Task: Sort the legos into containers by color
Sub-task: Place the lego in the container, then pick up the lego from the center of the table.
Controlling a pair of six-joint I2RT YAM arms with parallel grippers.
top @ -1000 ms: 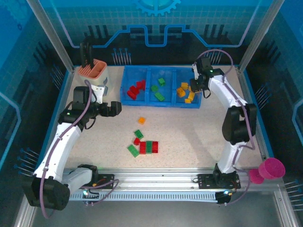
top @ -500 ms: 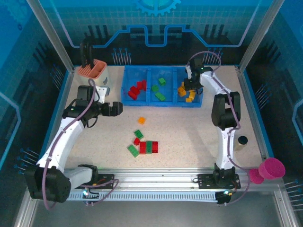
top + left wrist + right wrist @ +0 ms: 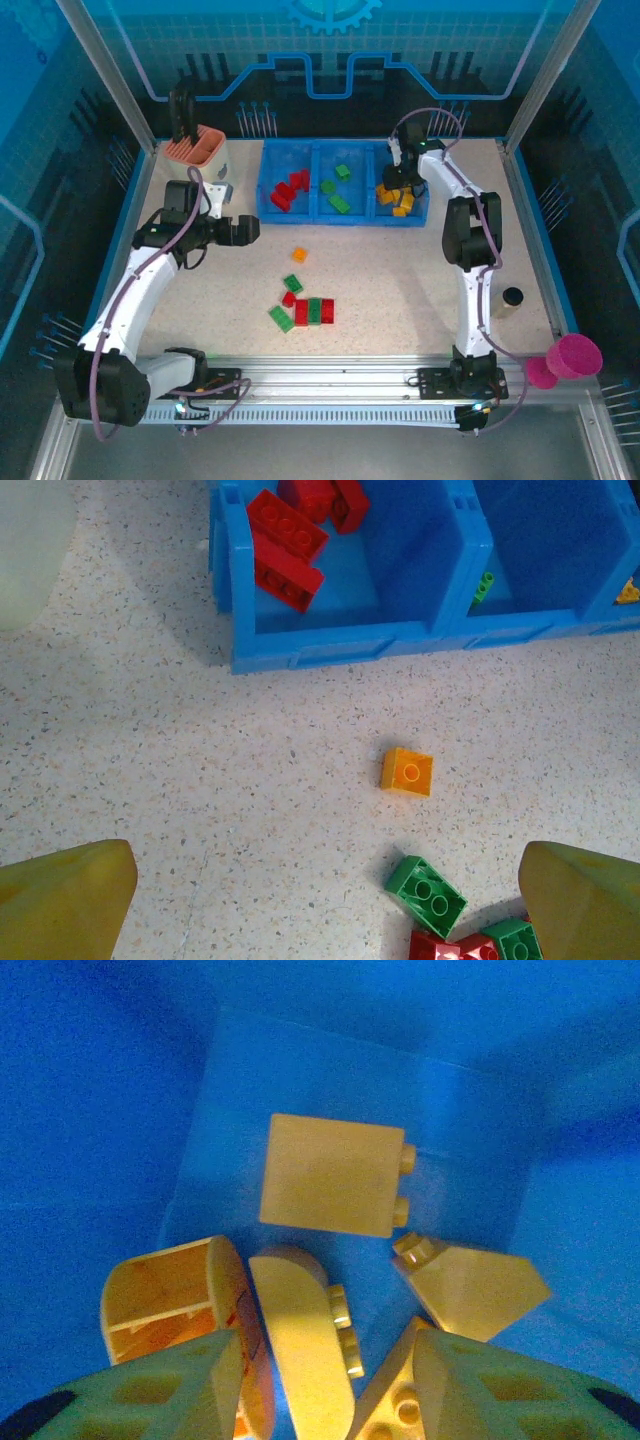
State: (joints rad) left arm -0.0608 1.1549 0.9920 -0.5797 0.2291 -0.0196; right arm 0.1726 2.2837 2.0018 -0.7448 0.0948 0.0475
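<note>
Yellow-green fingertips of the right gripper stand a narrow gap apart, low inside the right-hand compartment of the blue tray. Two orange-yellow bricks lie in that gap. Whether either one is pinched cannot be told. Other bricks of that colour lie flat just beyond the tips.

Outward: red bricks occupy the left compartment and green bricks the middle one. The left gripper hangs with its jaws wide and nothing between them, above the table. One loose orange brick lies alone in front of the tray. A mixed red and green cluster lies nearer the arm bases, its pieces touching.

Probable faults:
- A brick wedged against a pad may rise with the right gripper and fall outside the tray.
- A fingertip dragged against the compartment wall may shift the light tray.
- If the left arm carries the orange brick to the right-hand compartment while the right arm occupies it, the two may collide.
- Closing on one cluster piece may scatter its neighbours.
</note>
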